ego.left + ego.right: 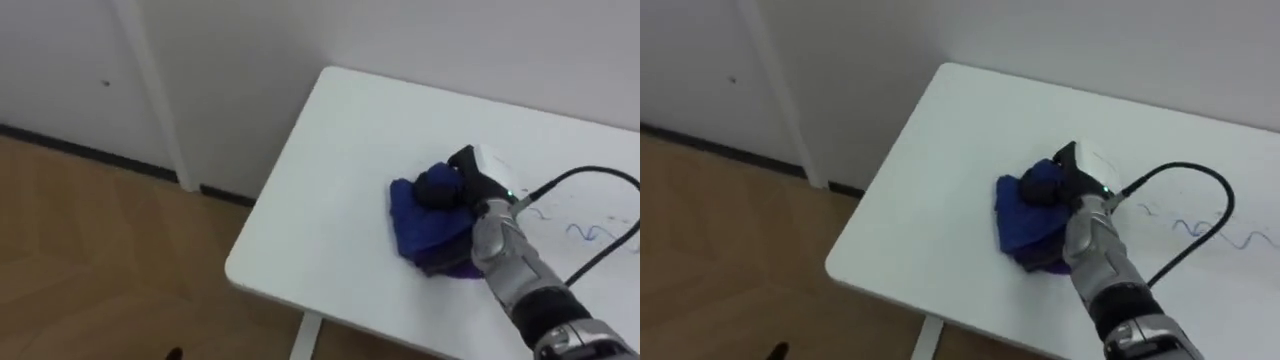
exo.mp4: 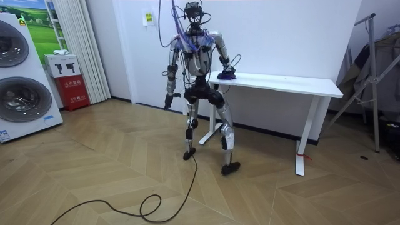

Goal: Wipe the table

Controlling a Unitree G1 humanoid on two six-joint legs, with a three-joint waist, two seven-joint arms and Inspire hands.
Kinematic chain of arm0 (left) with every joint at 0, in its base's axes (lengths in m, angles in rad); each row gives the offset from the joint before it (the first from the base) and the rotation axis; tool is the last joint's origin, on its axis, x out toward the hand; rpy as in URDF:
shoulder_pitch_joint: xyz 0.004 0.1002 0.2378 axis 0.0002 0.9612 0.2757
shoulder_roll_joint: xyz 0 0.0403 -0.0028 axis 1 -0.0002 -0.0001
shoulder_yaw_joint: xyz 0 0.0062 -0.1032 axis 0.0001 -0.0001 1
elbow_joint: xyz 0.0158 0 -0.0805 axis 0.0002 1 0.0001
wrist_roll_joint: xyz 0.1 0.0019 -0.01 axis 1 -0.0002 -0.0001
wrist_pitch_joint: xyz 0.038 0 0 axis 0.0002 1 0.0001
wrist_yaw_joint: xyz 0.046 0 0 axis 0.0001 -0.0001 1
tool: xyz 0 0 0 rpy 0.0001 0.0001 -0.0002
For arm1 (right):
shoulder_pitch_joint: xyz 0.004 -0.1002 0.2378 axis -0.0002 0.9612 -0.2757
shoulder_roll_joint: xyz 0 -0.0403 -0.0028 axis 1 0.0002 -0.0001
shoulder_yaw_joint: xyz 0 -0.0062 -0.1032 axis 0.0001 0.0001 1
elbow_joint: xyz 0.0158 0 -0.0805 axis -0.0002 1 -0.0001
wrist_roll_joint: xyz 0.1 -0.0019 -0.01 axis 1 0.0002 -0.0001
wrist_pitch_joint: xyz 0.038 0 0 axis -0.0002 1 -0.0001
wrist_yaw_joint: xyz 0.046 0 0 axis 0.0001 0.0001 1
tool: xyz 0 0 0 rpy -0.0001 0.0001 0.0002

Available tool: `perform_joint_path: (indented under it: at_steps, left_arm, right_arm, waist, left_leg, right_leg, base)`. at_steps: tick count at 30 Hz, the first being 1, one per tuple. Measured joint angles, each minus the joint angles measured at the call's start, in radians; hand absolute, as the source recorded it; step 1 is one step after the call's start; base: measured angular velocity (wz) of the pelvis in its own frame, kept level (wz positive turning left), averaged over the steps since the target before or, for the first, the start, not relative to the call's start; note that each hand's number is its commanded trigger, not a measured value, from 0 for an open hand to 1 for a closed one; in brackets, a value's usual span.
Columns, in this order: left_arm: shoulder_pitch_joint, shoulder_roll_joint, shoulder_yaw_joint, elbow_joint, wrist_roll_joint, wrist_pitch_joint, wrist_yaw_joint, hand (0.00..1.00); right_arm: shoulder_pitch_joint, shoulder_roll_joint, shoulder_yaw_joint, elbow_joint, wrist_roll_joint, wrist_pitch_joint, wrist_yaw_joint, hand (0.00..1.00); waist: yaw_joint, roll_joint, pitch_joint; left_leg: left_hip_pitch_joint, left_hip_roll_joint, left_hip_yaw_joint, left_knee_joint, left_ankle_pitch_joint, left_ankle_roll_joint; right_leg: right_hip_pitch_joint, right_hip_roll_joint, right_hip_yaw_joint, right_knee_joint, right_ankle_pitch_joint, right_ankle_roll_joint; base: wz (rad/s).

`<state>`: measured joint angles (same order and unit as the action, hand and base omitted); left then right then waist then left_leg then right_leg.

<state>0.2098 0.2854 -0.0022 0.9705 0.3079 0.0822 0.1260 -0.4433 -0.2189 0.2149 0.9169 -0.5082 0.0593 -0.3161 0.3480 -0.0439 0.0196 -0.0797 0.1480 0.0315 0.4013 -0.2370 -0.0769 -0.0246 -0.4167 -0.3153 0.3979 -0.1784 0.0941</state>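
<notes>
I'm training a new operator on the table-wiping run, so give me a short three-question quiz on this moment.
1. True or false: the blue cloth lies on the floor.
2. Which robot hand is on the cloth? A) left B) right C) both
3. Fill in: the blue scribbles on the table lie on the robot's ___ side of the cloth.

Key: 1 false, it lies on the white table near its end; 2 B; 3 right.
</notes>
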Motion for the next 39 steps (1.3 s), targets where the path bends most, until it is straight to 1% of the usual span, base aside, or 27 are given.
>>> perform_joint_path:
  at_steps: [2,3,4,5,6,7,8,9,10,11,12,14,15,16,17,19,22,24,26,27,28,30,32,34,36,38,39]
  left_arm:
    - [0.009,0.042,0.029,-0.001,-0.003,0.004,-0.022,0.00]
    - [0.009,0.048,0.043,-0.001,-0.005,0.005,-0.021,0.00]
    - [0.007,0.065,0.063,-0.001,-0.020,0.004,-0.020,0.00]
    - [0.015,0.050,0.070,0.000,-0.033,0.003,-0.017,0.00]
    - [0.025,0.040,0.069,-0.001,-0.032,0.002,-0.019,0.00]
    - [0.042,0.019,0.067,-0.002,-0.032,-0.002,-0.020,0.00]
    - [0.063,-0.007,0.066,-0.012,-0.027,-0.001,-0.021,0.00]
    - [0.070,-0.016,0.065,-0.014,-0.024,-0.001,-0.021,0.00]
    - [0.072,-0.025,0.068,-0.012,-0.022,0.000,-0.021,0.00]
    - [0.072,-0.031,0.067,-0.013,-0.021,0.000,-0.020,0.00]
    - [0.070,-0.035,0.067,-0.014,-0.019,0.000,-0.020,0.00]
    - [0.070,-0.051,0.068,-0.019,-0.021,0.002,-0.021,0.00]
    - [0.070,-0.055,0.068,-0.021,-0.022,0.003,-0.021,0.00]
    - [0.071,-0.060,0.076,-0.036,-0.022,0.005,-0.021,0.00]
    - [0.072,-0.061,0.083,-0.044,-0.023,0.005,-0.020,0.00]
    - [0.080,-0.072,0.088,-0.050,-0.030,0.005,-0.007,0.00]
    - [0.100,-0.076,0.121,-0.054,-0.042,0.007,0.009,0.00]
    - [0.113,-0.076,0.139,-0.059,-0.040,0.007,0.027,0.00]
    - [0.121,-0.072,0.204,-0.074,-0.030,0.007,0.041,0.00]
    - [0.123,-0.072,0.231,-0.085,-0.026,0.007,0.044,0.00]
    - [0.132,-0.069,0.266,-0.101,-0.007,0.006,0.056,0.00]
    - [0.138,-0.069,0.286,-0.108,0.001,0.005,0.069,0.00]
    - [0.138,-0.072,0.271,-0.108,0.002,0.001,0.069,0.00]
    - [0.127,-0.079,0.224,-0.094,-0.002,-0.001,0.067,0.00]
    - [0.105,-0.086,0.186,-0.073,-0.004,0.000,0.066,0.00]
    - [0.073,-0.088,0.153,-0.048,0.001,0.005,0.062,0.00]
    - [0.071,-0.089,0.151,-0.046,0.001,0.007,0.061,0.00]
  right_arm:
    - [0.017,-0.005,-0.022,0.020,0.016,-0.048,0.001,1.00]
    - [0.019,-0.005,-0.022,0.020,0.015,-0.058,0.002,1.00]
    - [0.024,-0.010,-0.022,0.014,0.015,-0.070,0.003,1.00]
    - [0.044,-0.025,-0.028,0.009,0.011,-0.083,0.007,1.00]
    - [0.056,-0.027,-0.039,0.006,0.007,-0.084,0.011,1.00]
    - [0.083,-0.040,-0.058,-0.002,0.007,-0.086,0.013,1.00]
    - [0.101,-0.057,-0.079,-0.006,0.007,-0.085,0.018,1.00]
    - [0.105,-0.064,-0.087,-0.007,0.010,-0.082,0.022,1.00]
    - [0.107,-0.072,-0.103,-0.009,0.015,-0.081,0.033,1.00]
    - [0.107,-0.081,-0.113,-0.025,0.021,-0.078,0.051,1.00]
    - [0.107,-0.087,-0.118,-0.035,0.020,-0.076,0.060,1.00]
    - [0.103,-0.098,-0.128,-0.078,-0.007,-0.069,0.088,1.00]
    - [0.103,-0.101,-0.128,-0.088,-0.008,-0.069,0.093,1.00]
    - [0.103,-0.101,-0.126,-0.105,-0.008,-0.070,0.101,1.00]
    - [0.101,-0.100,-0.122,-0.107,-0.010,-0.072,0.102,1.00]
    - [0.091,-0.101,-0.118,-0.106,-0.030,-0.086,0.108,1.00]
    - [0.126,-0.109,-0.132,-0.106,-0.008,-0.117,0.070,1.00]
    - [0.186,-0.110,-0.178,-0.097,0.006,-0.153,0.035,1.00]
    - [0.289,-0.111,-0.292,-0.080,0.038,-0.205,-0.009,1.00]
    - [0.316,-0.111,-0.326,-0.070,0.046,-0.215,-0.018,1.00]
    - [0.361,-0.111,-0.379,-0.050,0.053,-0.220,-0.040,1.00]
    - [0.398,-0.115,-0.420,-0.012,0.058,-0.215,-0.062,1.00]
    - [0.420,-0.121,-0.422,-0.022,0.074,-0.196,-0.067,1.00]
    - [0.394,-0.123,-0.393,-0.039,0.079,-0.151,-0.065,1.00]
    - [0.332,-0.126,-0.342,-0.054,0.077,-0.084,-0.061,1.00]
    - [0.256,-0.113,-0.197,-0.152,0.039,0.015,-0.021,1.00]
    - [0.228,-0.104,-0.146,-0.180,0.017,0.031,-0.003,1.00]
  waist:
    - [-0.015,-0.003,-0.0027]
    - [-0.016,-0.009,-0.0049]
    - [-0.022,-0.017,-0.0081]
    - [-0.028,0.006,-0.0274]
    - [-0.046,0.017,-0.0318]
    - [-0.077,0.013,-0.0340]
    - [-0.098,0.007,-0.0299]
    - [-0.103,0.007,-0.0284]
    - [-0.107,0.002,-0.0177]
    - [-0.111,0.008,-0.0095]
    - [-0.107,0.001,-0.0058]
    - [-0.071,0.014,0.0007]
    - [-0.065,0.018,0.0007]
    - [-0.046,0.021,0.0006]
    - [-0.033,0.018,-0.0006]
    - [-0.034,0.020,-0.0015]
    - [-0.084,0.011,-0.0068]
    - [-0.127,0.001,-0.0123]
    - [-0.200,-0.029,-0.0234]
    - [-0.213,-0.039,-0.0292]
    - [-0.229,-0.056,-0.0382]
    - [-0.231,-0.076,-0.0426]
    - [-0.231,-0.078,-0.0406]
    - [-0.230,-0.058,-0.0371]
    - [-0.205,-0.033,-0.0315]
    - [-0.150,-0.017,-0.0247]
    - [-0.142,-0.017,-0.0246]
  left_leg:
    - [0.007,0.063,-0.074,-0.011,0.010,-0.074]
    - [0.015,0.081,-0.084,-0.019,0.013,-0.095]
    - [0.019,0.119,-0.095,-0.028,0.018,-0.138]
    - [0.024,0.181,-0.095,-0.029,0.026,-0.146]
    - [0.024,0.208,-0.085,-0.031,0.045,-0.120]
    - [0.026,0.222,-0.036,-0.051,0.105,-0.080]
    - [0.032,0.210,0.012,-0.041,0.125,-0.083]
    - [0.032,0.194,0.040,-0.027,0.123,-0.083]
    - [0.029,0.156,0.077,-0.001,0.107,-0.066]
    - [0.018,0.102,0.080,0.040,0.057,-0.044]
    - [0.014,0.068,0.080,0.058,0.030,-0.031]
    - [0.006,-0.064,0.077,0.059,-0.030,0.036]
    - [0.004,-0.094,0.075,0.044,-0.034,0.049]
    - [0.007,-0.136,0.075,0.005,-0.024,0.103]
    - [0.019,-0.147,0.076,-0.012,-0.014,0.109]
    - [0.056,-0.142,0.078,-0.076,0.022,0.097]
    - [0.093,-0.139,0.073,-0.167,0.061,0.087]
    - [0.114,-0.139,0.062,-0.198,0.069,0.084]
    - [0.123,-0.143,0.041,-0.208,0.072,0.081]
    - [0.125,-0.145,0.039,-0.212,0.072,0.081]
    - [0.129,-0.149,0.037,-0.217,0.072,0.081]
    - [0.151,-0.149,0.037,-0.217,0.071,0.080]
    - [0.173,-0.144,0.036,-0.217,0.064,0.075]
    - [0.188,-0.134,0.036,-0.218,0.047,0.073]
    - [0.196,-0.123,0.052,-0.224,0.033,0.072]
    - [0.187,-0.113,0.074,-0.234,0.033,0.070]
    - [0.181,-0.111,0.076,-0.232,0.034,0.069]
  right_leg:
    - [0.049,0.012,-0.045,-0.092,0.080,0.014]
    - [0.045,0.021,-0.049,-0.089,0.086,0.018]
    - [0.028,0.051,-0.071,-0.062,0.096,0.048]
    - [0.019,0.086,-0.110,0.019,0.036,0.086]
    - [0.020,0.103,-0.130,0.047,0.007,0.070]
    - [0.025,0.121,-0.144,0.077,-0.046,0.046]
    - [0.027,0.139,-0.143,0.081,-0.070,0.012]
    - [0.027,0.148,-0.144,0.078,-0.077,-0.001]
    - [0.030,0.165,-0.148,0.066,-0.086,-0.037]
    - [0.029,0.183,-0.143,0.047,-0.087,-0.080]
    - [0.028,0.192,-0.140,0.038,-0.085,-0.088]
    - [0.000,0.225,-0.102,0.032,-0.081,-0.112]
    - [-0.008,0.235,-0.090,0.030,-0.079,-0.118]
    - [-0.027,0.254,-0.057,0.029,-0.077,-0.131]
    - [-0.038,0.263,-0.039,0.027,-0.076,-0.140]
    - [-0.045,0.301,0.005,-0.014,-0.063,-0.183]
    - [-0.021,0.322,0.006,-0.077,-0.050,-0.206]
    - [0.004,0.330,0.002,-0.104,-0.048,-0.205]
    - [0.046,0.332,-0.021,-0.144,-0.038,-0.170]
    - [0.053,0.333,-0.018,-0.152,-0.035,-0.150]
    - [0.067,0.333,-0.015,-0.163,-0.031,-0.102]
    - [0.098,0.339,-0.012,-0.178,-0.030,-0.094]
    - [0.129,0.348,-0.011,-0.197,-0.022,-0.093]
    - [0.138,0.358,0.006,-0.194,-0.019,-0.096]
    - [0.133,0.373,0.037,-0.192,-0.007,-0.102]
    - [0.096,0.386,0.062,-0.186,0.014,-0.114]
    - [0.085,0.387,0.062,-0.182,0.017,-0.116]
  base:
    - [0.73]
    - [0.39]
    - [0.23]
    - [0.31]
    - [0.50]
    - [0.55]
    - [0.42]
    - [0.11]
    - [-0.06]
    - [-0.15]
    - [-0.45]
    - [-0.71]
    - [-0.79]
    - [-0.72]
    - [-0.79]
    - [-0.53]
    - [-0.07]
    - [0.30]
    - [0.65]
    - [0.64]
    - [0.25]
    - [-0.02]
    - [-0.13]
    - [-0.31]
    - [-0.54]
    - [-0.76]
    - [-0.59]
